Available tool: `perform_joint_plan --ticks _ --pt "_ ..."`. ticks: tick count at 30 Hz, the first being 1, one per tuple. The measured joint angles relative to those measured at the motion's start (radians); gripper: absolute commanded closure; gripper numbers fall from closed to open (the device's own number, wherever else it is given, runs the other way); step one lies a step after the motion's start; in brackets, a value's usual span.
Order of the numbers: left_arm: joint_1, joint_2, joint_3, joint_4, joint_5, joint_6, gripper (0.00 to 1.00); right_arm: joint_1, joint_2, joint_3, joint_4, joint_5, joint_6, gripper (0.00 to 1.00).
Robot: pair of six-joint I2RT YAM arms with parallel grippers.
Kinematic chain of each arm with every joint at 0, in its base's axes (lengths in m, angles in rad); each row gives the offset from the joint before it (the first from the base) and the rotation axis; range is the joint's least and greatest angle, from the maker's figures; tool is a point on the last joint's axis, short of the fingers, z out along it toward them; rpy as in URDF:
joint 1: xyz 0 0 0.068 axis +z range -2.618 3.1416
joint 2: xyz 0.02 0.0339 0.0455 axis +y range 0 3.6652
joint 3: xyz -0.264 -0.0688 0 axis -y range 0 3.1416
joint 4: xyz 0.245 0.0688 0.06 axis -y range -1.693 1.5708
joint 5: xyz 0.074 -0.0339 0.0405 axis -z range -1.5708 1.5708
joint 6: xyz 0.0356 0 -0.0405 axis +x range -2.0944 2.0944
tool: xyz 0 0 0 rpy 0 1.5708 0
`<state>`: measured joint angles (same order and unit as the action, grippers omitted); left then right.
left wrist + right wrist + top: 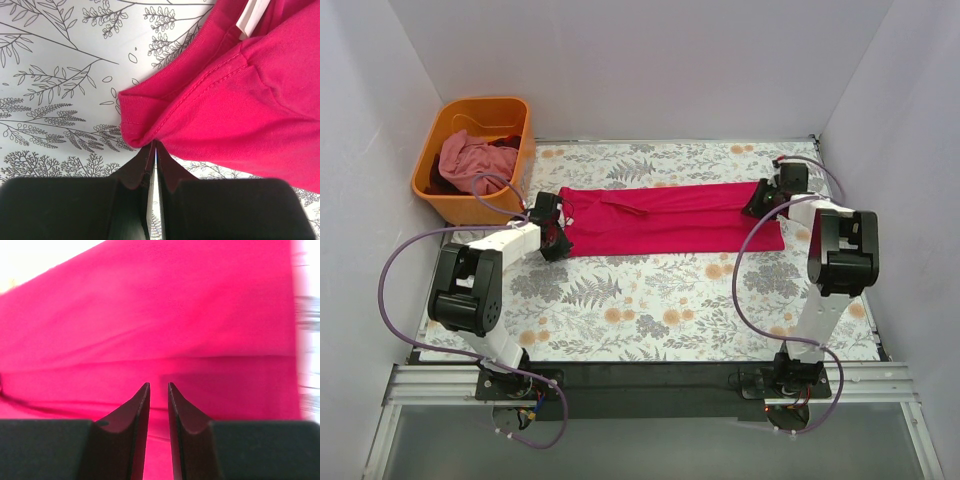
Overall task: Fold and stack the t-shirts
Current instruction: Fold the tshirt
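A crimson-pink t-shirt [670, 215] lies folded into a long strip across the far half of the floral table [650, 300]. At its left end my left gripper [552, 238] is shut on the shirt's edge. In the left wrist view the hem [145, 125] bunches right at the closed tips of that gripper [154, 144], and the white neck label [250, 15] shows at the top. My right gripper [758, 205] sits over the strip's right end. There its jaws [158, 385] stand a narrow gap apart above the pink cloth [175, 315], pinching nothing.
An orange plastic basket [485, 103] stands at the back left corner, holding a paler dusty pink t-shirt [470, 160] and some darker cloth. White walls close in the table on three sides.
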<state>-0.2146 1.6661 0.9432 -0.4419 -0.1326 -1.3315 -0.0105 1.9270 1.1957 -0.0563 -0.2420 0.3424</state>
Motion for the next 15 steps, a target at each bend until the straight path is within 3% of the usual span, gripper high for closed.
perform_joint_plan --ticks 4,11,15 --pt "0.002 0.0 0.0 0.0 -0.003 0.0 0.96 -0.079 -0.039 -0.036 0.003 0.002 0.023 0.72" --pt "0.003 0.0 0.0 0.0 -0.005 0.0 0.96 -0.158 -0.265 -0.233 0.033 -0.042 0.047 0.72" --pt "0.006 0.0 0.0 0.0 -0.01 0.0 0.97 -0.22 -0.275 -0.34 0.087 -0.092 0.076 0.72"
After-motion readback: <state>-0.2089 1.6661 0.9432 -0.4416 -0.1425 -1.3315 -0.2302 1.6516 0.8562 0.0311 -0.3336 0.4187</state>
